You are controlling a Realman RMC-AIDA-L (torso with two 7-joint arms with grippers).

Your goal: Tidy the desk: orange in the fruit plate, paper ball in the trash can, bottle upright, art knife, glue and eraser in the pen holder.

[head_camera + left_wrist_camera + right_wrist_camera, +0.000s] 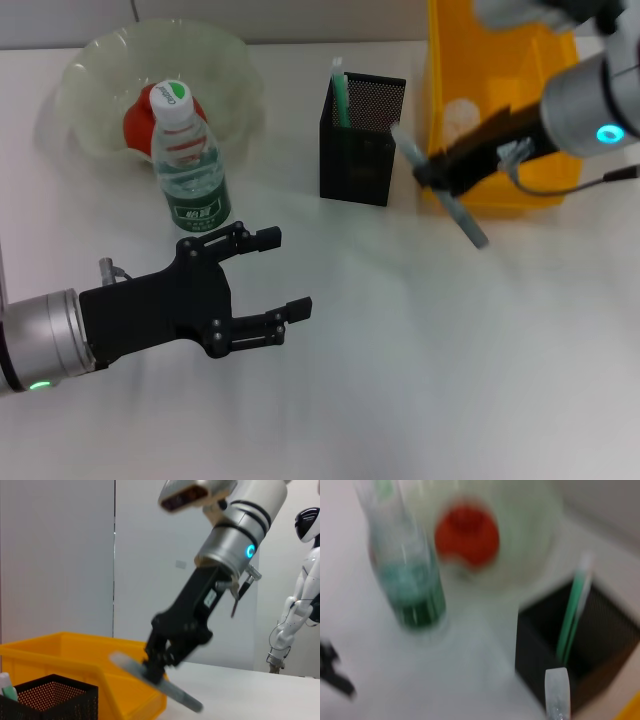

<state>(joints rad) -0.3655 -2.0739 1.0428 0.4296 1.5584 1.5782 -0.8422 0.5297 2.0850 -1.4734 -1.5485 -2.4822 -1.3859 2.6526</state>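
The right gripper (436, 178) is clamped on the grey art knife (445, 195) just beside the pen holder (360, 140) — held crosswise, it could snag the rim. The left gripper (275, 275) hangs spread open.

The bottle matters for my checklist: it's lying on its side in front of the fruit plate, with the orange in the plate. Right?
Not quite. The head view shows the bottle standing upright, cap on top, in front of the fruit plate. The orange is indeed in the plate.
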